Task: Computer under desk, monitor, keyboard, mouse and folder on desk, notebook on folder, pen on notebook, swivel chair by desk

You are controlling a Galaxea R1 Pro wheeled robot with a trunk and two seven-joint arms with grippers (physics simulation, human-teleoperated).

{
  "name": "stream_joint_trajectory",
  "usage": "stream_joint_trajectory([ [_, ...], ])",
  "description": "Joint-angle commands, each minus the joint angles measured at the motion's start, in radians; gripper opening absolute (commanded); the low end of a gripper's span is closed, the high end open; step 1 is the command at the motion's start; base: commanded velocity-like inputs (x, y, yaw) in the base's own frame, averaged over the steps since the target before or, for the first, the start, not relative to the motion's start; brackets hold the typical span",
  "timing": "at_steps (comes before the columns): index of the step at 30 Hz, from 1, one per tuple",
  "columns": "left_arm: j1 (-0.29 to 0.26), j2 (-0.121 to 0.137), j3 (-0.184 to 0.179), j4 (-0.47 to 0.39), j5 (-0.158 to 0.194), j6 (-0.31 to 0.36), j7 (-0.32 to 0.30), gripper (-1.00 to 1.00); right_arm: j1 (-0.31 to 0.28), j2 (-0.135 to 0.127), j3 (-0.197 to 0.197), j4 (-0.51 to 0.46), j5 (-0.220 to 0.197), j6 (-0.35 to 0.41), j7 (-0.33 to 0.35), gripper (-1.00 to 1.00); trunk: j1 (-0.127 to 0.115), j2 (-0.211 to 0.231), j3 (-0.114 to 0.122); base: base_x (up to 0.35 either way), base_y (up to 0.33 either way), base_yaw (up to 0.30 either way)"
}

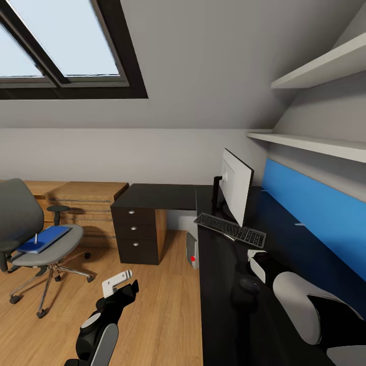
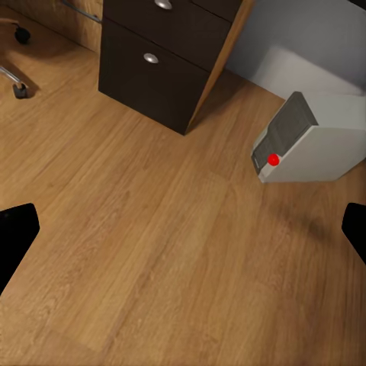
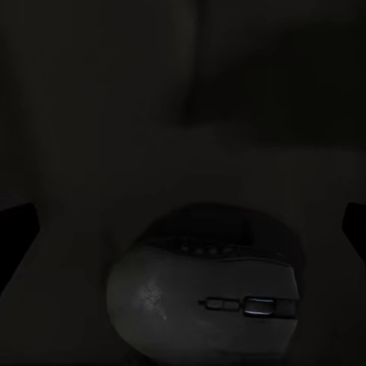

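Listing left to right: swivel chair carrying blue folder; left tool open over floor; computer under counter; monitor, keyboard; right tool open above mouse. Step: mouse placement; next, likely fetch folder.

A grey-white wall runs across the far side of the room, and above it the ceiling slopes up to a dark-framed skylight at upper left, bright with pale daylight. The floor is light wood planking, lit evenly. Against the far wall on the left stands low light-wood shelving. On the right wall two white shelves are mounted one above the other, and below them a bright blue panel runs along the wall toward the near right.
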Motion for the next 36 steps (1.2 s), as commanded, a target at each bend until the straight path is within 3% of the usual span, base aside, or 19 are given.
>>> stream_joint_trajectory([
  [1,-0.001,0.0,-0.001,-0.001,0.01,0.002,0.01,1.0,-0.001,0.0,-0.009,-0.001,0.01,0.014,0.0,1.0,0.0,-0.001,-0.001,0.0,0.0,0.0],
  [20,-0.001,-0.003,-0.002,-0.001,0.01,0.001,0.01,1.0,-0.001,0.0,-0.009,-0.001,0.011,0.039,-0.014,1.0,0.0,-0.001,-0.001,0.0,0.0,0.0],
  [26,-0.001,-0.003,-0.002,-0.001,0.01,0.001,0.01,1.0,-0.001,0.0,-0.011,-0.001,0.01,0.088,-0.016,1.0,0.0,-0.001,-0.001,0.0,0.0,0.0],
  [36,-0.001,-0.003,-0.002,-0.001,0.01,0.002,0.01,1.0,-0.001,0.0,-0.014,0.0,0.01,0.103,-0.016,1.0,0.0,-0.001,-0.001,0.0,0.0,0.0],
])
